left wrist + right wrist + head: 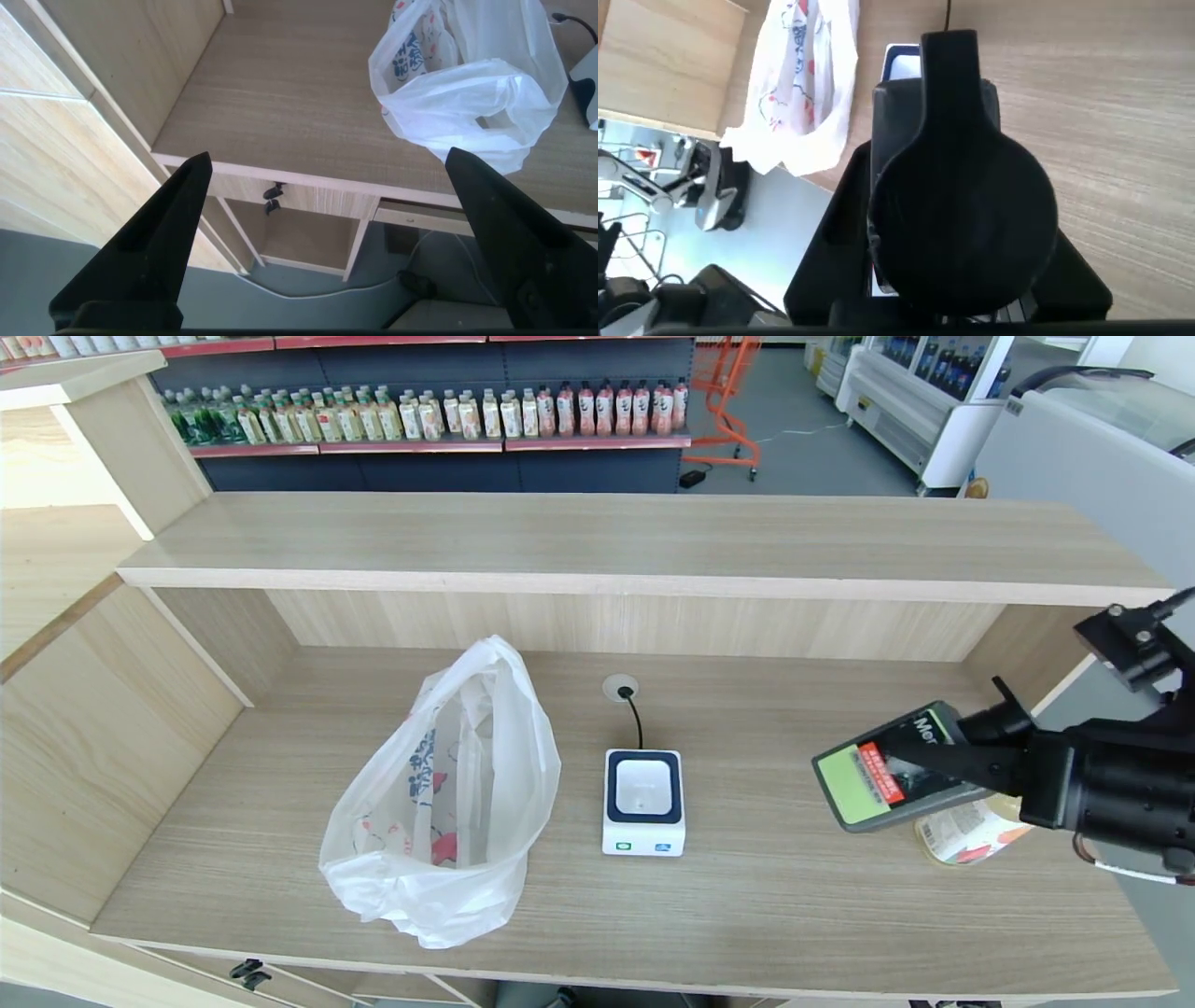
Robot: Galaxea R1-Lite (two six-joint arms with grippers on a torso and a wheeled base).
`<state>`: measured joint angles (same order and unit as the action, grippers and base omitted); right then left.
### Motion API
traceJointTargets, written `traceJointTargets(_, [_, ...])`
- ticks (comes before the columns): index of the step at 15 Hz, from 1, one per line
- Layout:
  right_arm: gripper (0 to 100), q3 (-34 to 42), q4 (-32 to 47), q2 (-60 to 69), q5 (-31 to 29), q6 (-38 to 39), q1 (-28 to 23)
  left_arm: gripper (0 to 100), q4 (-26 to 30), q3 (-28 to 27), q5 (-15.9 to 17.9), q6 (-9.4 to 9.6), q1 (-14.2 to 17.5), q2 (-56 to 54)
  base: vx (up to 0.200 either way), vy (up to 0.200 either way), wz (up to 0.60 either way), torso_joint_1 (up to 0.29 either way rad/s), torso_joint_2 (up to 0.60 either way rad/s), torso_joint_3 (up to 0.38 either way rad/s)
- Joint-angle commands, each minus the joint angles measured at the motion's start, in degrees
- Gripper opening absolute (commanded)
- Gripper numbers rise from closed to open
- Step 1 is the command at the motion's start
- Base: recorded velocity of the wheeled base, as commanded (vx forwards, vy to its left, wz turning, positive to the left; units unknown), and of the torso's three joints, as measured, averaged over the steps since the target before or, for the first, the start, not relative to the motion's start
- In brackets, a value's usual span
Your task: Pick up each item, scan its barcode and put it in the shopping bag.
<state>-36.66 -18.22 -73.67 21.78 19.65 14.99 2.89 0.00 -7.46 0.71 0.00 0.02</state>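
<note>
A white plastic shopping bag [448, 803] stands open on the left half of the wooden counter [794, 896]. To its right sits a white barcode scanner [644, 801] with a dark-framed window facing up. My right gripper [943, 761] is shut on a dark box [882, 779] with a green and red label, held above the counter's right side, to the right of the scanner. In the right wrist view the held box [962, 215] hides most of the scanner [898, 63]. My left gripper [329, 159] hangs open off the counter's front edge, near the bag [467, 84].
A white-labelled jar [966, 835] stands on the counter under the right arm, partly hidden. A black cable [635, 714] runs from the scanner to a hole at the back. A raised ledge [644, 537] and side walls enclose the counter.
</note>
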Motion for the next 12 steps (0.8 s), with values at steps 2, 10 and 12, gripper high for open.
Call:
traceJointTargets(2, [0,-1.7,-7.8,-15.2,-2.4,7.2,7.1,100,0.0,0.0,0.0,0.0,0.0,0.0,0.0,0.0,0.0,0.0,0.0,0.0])
traceJointTargets(10, [0,-10.3,-8.8,-30.2,-6.9,7.4,12.9,100,0.0,0.0,0.0,0.0,0.0,0.1,0.0,0.0,0.0,0.0,0.0,0.0])
traceJointTargets(12, [0,-10.8,-8.9,-32.0,-7.5,7.4,13.7,100,0.0,0.0,0.0,0.0,0.0,0.1,0.0,0.0,0.0,0.0,0.0,0.0])
